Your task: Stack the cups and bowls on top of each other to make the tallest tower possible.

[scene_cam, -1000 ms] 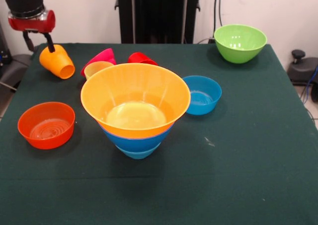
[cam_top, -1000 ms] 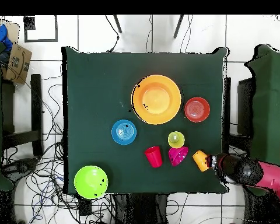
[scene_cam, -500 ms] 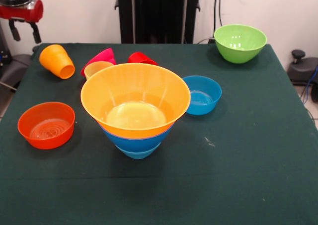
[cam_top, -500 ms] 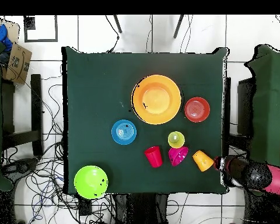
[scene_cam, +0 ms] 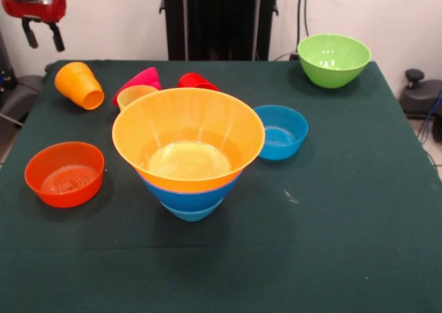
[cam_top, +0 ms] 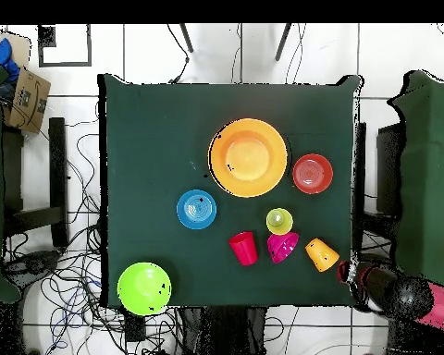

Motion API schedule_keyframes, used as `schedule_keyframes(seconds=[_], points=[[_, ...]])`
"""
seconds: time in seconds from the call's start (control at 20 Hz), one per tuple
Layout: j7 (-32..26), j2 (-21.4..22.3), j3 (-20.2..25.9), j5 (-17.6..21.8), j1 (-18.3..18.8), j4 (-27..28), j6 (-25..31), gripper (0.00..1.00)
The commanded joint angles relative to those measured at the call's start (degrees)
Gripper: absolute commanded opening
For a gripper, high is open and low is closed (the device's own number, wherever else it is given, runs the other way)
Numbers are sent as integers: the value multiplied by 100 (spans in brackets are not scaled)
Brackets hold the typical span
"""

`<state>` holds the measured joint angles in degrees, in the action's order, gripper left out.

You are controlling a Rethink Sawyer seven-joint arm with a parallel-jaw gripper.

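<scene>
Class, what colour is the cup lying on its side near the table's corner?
Orange-yellow: the tipped cup shows best in the front view.

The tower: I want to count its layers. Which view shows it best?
The front view: the tower shows sideways, yellow-orange bowl above two blue ones. Overhead shows only the top bowl's inside.

Tower [scene_cam: 188,154]: yellow-orange bowl [cam_top: 248,157] uppermost, nested in large blue, small light-blue lowest; upright, mid-worktop.
Orange-yellow cup [scene_cam: 79,85]: on its side, far corner.
Red cup [scene_cam: 195,81]: tipped over, behind tower.
Lime bowl [scene_cam: 333,59]: upright, opposite far corner.
Shallow orange bowl [scene_cam: 64,173]: upright beside tower.
</scene>
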<state>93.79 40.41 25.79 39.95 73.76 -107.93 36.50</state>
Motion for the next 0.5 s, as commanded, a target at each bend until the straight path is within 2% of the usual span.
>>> schedule_keyframes(seconds=[0.05, 0.35, 0.5], points=[[657, -547, -126, -238, 93, -626, -810, 100], [606, -751, 91, -573, 469, -926, -1274, 100], [622, -680, 220, -752, 615, -1114, -1431, 100]])
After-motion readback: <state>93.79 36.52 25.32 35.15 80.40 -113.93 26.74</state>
